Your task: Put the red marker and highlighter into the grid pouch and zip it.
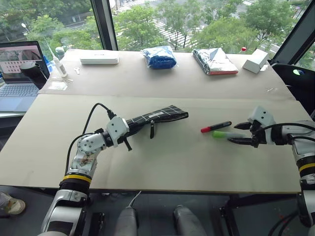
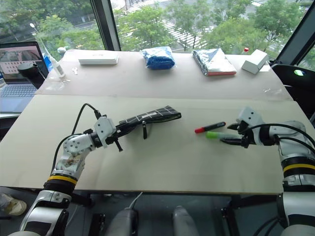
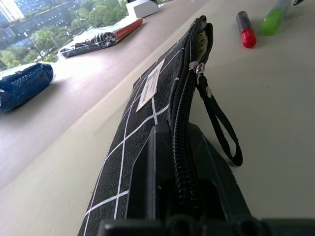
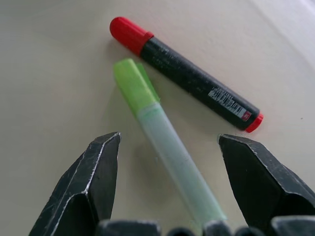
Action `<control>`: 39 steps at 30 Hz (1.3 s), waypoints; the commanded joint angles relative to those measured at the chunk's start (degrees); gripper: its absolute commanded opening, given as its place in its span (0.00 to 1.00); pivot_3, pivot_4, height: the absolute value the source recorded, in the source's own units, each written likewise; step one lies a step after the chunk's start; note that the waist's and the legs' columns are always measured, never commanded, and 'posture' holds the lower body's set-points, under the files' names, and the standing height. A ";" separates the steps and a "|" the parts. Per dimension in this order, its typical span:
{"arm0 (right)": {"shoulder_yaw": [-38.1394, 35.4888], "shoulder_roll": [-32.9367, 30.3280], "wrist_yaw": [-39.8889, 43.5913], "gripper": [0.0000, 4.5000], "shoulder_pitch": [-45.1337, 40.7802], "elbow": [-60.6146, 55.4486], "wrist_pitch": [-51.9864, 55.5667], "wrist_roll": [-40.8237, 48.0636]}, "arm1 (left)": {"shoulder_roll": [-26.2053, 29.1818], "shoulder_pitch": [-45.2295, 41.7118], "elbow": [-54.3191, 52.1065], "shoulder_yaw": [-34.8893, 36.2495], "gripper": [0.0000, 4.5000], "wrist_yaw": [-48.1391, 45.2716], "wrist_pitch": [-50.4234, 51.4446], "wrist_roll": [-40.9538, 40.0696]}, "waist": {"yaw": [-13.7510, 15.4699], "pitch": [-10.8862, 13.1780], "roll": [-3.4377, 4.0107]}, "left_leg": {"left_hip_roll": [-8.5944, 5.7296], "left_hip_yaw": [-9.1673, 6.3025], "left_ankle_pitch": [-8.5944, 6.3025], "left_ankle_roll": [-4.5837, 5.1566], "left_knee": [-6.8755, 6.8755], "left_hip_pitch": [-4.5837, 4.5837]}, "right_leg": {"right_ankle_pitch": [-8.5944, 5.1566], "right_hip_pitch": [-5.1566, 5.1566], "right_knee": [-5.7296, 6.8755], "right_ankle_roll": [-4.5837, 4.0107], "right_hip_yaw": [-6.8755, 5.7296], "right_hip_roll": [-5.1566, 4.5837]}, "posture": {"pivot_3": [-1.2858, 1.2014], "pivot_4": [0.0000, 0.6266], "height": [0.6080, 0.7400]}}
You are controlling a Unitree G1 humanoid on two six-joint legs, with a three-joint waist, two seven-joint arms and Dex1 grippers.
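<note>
Left eye view: one grid pouch [image 1: 155, 116] pinched by left end effector [image 1: 132, 126]; one red marker [image 1: 215, 127], one highlighter [image 1: 222, 133]; right end effector [image 1: 242, 133] spread.

The red marker [image 1: 215, 127] lies just behind the highlighter [image 1: 221, 133], both right of the grid pouch [image 1: 156, 117].

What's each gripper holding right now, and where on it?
Left gripper is shut on the grid pouch, clamped at its near end along the zipper edge. Right gripper is open and holds nothing; its fingers straddle the highlighter lying on the table.
</note>
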 commanded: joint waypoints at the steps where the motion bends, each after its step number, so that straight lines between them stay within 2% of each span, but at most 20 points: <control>1: 0.14 -0.02 0.32 0.78 -2.11 1.73 -2.41 -1.16 | 0.53 -0.27 -2.95 1.19 0.00 0.35 0.31 -1.47 | 0.05 0.00 0.00 | 0.00 0.00 0.00 0.00 0.00 0.00 | 0.00 0.00 0.00 0.00 0.00 0.00 | 0.52 0.24 1.00; 3: 0.92 0.36 -0.21 0.78 -2.93 3.34 -3.34 -2.42 | 0.57 -0.12 -3.10 1.25 0.00 0.40 0.37 -1.48 | 0.08 0.00 0.00 | 0.00 0.00 0.00 0.00 0.00 0.00 | 0.00 0.00 0.00 -0.01 0.00 0.00 | 0.52 0.24 1.00; 6: 2.01 1.09 -0.38 0.62 -4.12 5.38 -3.80 -3.82 | 0.61 0.08 -3.31 1.27 0.00 0.41 0.44 -1.49 | 0.03 0.00 0.00 | 0.01 0.00 0.00 0.00 0.00 0.05 | 0.01 0.02 0.02 -0.01 0.00 0.01 | 0.52 0.24 1.00; 13: 2.49 0.45 4.63 0.09 -4.25 5.55 -3.37 -3.90 | 0.74 0.32 -3.27 1.45 0.00 0.48 0.26 -1.56 | 0.14 0.00 0.00 | 0.00 0.00 0.00 0.00 0.01 0.05 | 0.01 0.05 0.01 -0.01 0.00 0.00 | 0.52 0.24 1.00; 20: 3.26 -2.25 10.96 0.09 -2.65 2.35 -3.14 -4.29 | 0.80 0.18 -2.60 1.68 0.00 0.48 -0.17 -1.56 | 0.33 0.01 0.01 | 0.00 0.00 0.00 0.00 0.02 0.05 | 0.01 0.06 0.02 -0.01 0.00 0.00 | 0.52 0.24 1.00; 23: 1.54 -2.51 11.10 0.09 -2.47 -1.33 -2.43 -2.13 | 0.63 -0.06 -2.20 1.80 0.00 0.45 -0.30 -1.50 | 0.34 0.01 0.01 | 0.00 0.00 0.00 0.00 0.03 0.05 | 0.01 0.06 0.02 -0.01 0.00 0.00 | 0.52 0.24 1.00; 29: -4.04 -1.02 11.26 0.09 -2.24 -18.03 5.70 7.76 | 0.37 0.07 -1.97 1.81 0.00 0.22 -0.43 -1.41 | -0.04 0.11 0.17 | 0.01 -0.01 0.00 0.00 0.01 0.07 | 0.01 0.04 0.08 -0.01 0.00 0.01 | 0.52 0.24 1.00; 33: -4.06 0.86 6.79 0.09 -1.38 -28.63 7.67 8.79 | 0.17 0.04 -1.77 1.71 0.00 0.15 -0.46 -1.40 | 0.21 0.11 0.19 | 0.01 -0.03 0.00 0.00 0.02 0.06 | 0.01 0.04 0.09 -0.01 0.00 0.01 | 0.52 0.24 1.00; 39: 1.37 6.21 -3.28 0.09 0.68 -39.90 3.81 1.56 | -0.16 -0.36 -1.20 1.53 0.00 -0.08 -0.62 -1.28 | 0.56 0.12 0.19 | 0.01 -0.03 0.00 0.00 0.05 0.03 | 0.00 0.00 0.12 0.01 -0.01 0.02 | 0.52 0.24 1.00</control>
